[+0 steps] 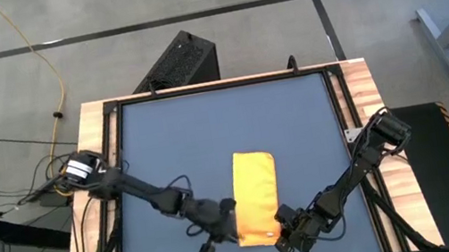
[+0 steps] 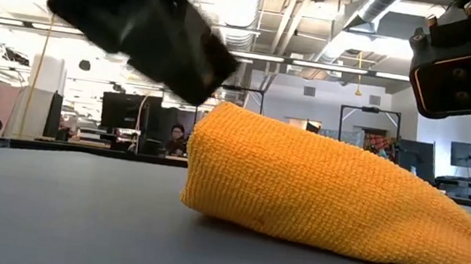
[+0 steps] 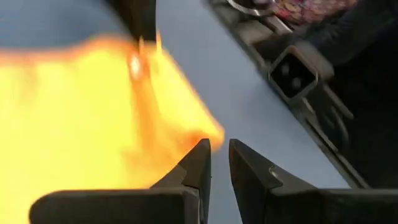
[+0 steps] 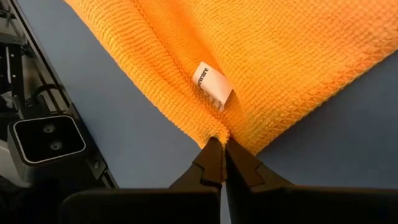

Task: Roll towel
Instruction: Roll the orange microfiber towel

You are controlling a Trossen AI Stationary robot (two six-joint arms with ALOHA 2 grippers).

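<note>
The yellow towel lies folded into a long strip on the dark blue tabletop, near the front edge. In the low view the towel humps up on one side and slopes down to the table on the other. My left gripper is at its near left corner, its fingers a narrow gap apart, with a towel corner just beyond their tips. My right gripper is at the near right corner, shut on the towel's edge. My left gripper has nothing in its gap; I cannot tell whether a fingertip touches the towel corner. My right gripper pinches the towel's edge between its two fingertips, just below the white tag. The cloth puckers into a fold there. The fingers come low from the table's near right side.
A wooden frame with black rails borders the tabletop. A black camera block sits on the near rail beside my right gripper. Bare blue tabletop lies beyond the towel toward the far edge. A black box stands behind the table.
</note>
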